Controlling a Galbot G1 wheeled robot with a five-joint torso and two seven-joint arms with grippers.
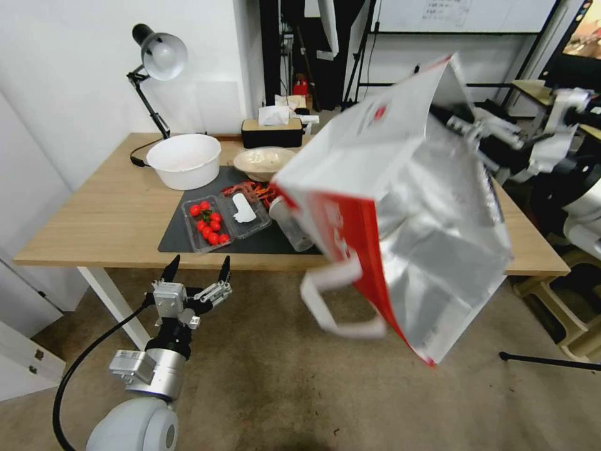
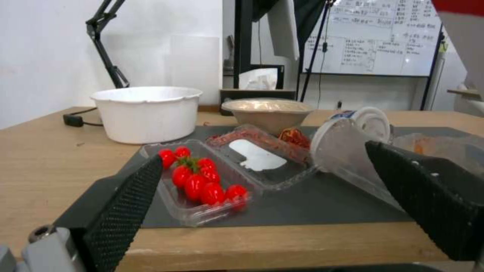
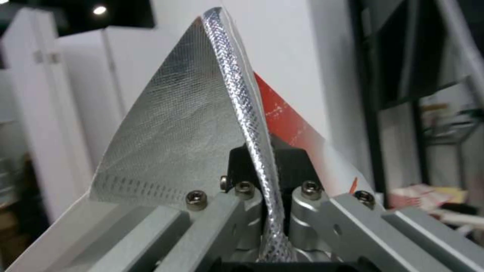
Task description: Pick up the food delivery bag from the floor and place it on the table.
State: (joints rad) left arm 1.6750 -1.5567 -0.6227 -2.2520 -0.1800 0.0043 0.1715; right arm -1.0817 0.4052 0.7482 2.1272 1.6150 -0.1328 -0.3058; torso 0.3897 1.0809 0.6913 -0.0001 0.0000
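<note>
The food delivery bag [image 1: 400, 188] hangs tilted in the air, white with a red side, silver foil lining and a white handle dangling. It hovers over the right part of the table [image 1: 106, 213] and the floor [image 1: 269, 388] in front of it. My right gripper [image 1: 460, 128] is shut on the bag's upper rim. In the right wrist view that gripper [image 3: 266, 158] pinches the foil-lined edge of the bag [image 3: 176, 143]. My left gripper [image 1: 197, 266] stands open and empty just below the table's front edge, facing the table [image 2: 40, 158] in the left wrist view.
On the dark mat [image 1: 188, 241] lie a clear tray of cherry tomatoes [image 1: 210, 225], a tipped plastic cup [image 1: 291, 225] and a paper bowl [image 1: 263, 161]. A white tub [image 1: 184, 160], desk lamp [image 1: 159, 56] and tissue box [image 1: 272, 128] stand behind. A stool [image 1: 551, 300] is at the right.
</note>
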